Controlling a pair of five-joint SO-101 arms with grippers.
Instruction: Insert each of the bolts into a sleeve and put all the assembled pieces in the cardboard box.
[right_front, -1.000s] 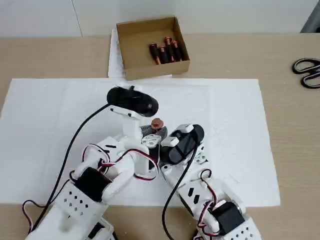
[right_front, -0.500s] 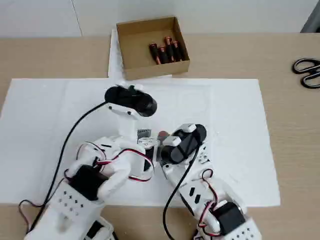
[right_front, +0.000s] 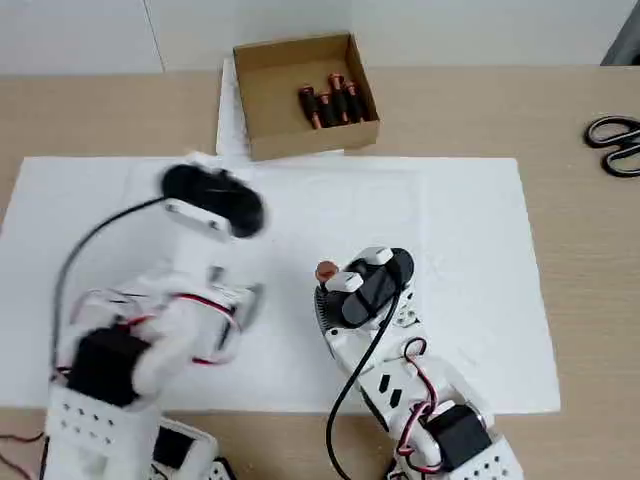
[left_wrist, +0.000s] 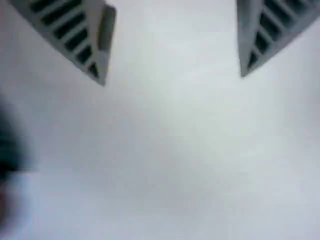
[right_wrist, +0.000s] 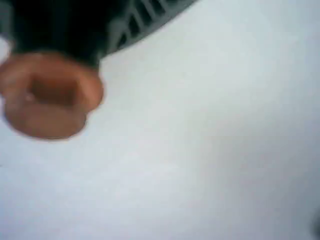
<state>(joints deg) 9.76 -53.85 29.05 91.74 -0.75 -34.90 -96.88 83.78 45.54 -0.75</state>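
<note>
Left arm swung aside, left fingers (left_wrist: 95, 55) apart above paper (left_wrist: 170, 165), right fingers (right_wrist: 145, 17) clamped on bolt (right_wrist: 50, 95) (orange head up close)

Assembled pieces (right_front: 330, 102) lie in the cardboard box (right_front: 262, 95), behind the sheet (right_front: 470, 230).

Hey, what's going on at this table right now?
Two robot arms stand over a white sheet. The right claw grips a copper-headed bolt near the sheet's middle. The left claw hangs open and empty above the sheet. Several assembled pieces already lie in the cardboard box at the back.
</note>
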